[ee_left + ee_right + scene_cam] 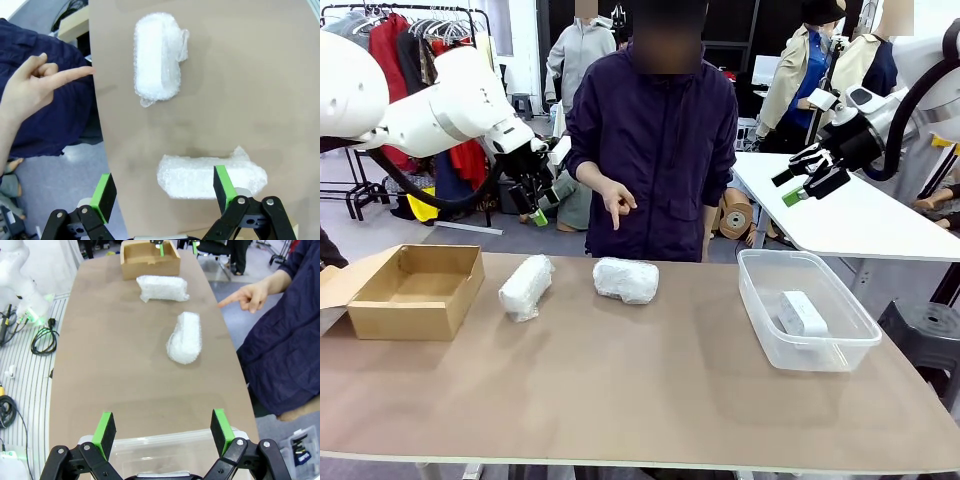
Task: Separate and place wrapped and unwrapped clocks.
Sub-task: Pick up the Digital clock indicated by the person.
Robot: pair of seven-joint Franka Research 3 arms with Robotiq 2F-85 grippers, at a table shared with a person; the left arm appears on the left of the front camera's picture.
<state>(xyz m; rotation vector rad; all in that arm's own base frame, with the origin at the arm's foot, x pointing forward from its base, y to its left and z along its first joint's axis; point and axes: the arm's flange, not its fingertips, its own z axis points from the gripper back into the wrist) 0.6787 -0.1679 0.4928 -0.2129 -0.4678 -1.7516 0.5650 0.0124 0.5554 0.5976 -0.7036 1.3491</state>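
Two bubble-wrapped clocks lie on the brown table: one (526,287) left of centre, the other (626,280) in the middle near the far edge. The bare white clock (802,313) rests inside the clear plastic bin (840,350) on the right. My left gripper (532,203) hangs open high above the left bundle (210,176), which lies partly behind its right-hand finger in the left wrist view; the other bundle (156,59) lies farther off. My right gripper (804,177) is open in the air above the bin (165,452). Both bundles (185,337) (162,288) show in the right wrist view.
An open cardboard box (415,292) stands at the table's left end. A person in a dark jacket stands at the far side, pointing a hand (615,205) down toward the table. A white table (860,215) stands behind on the right.
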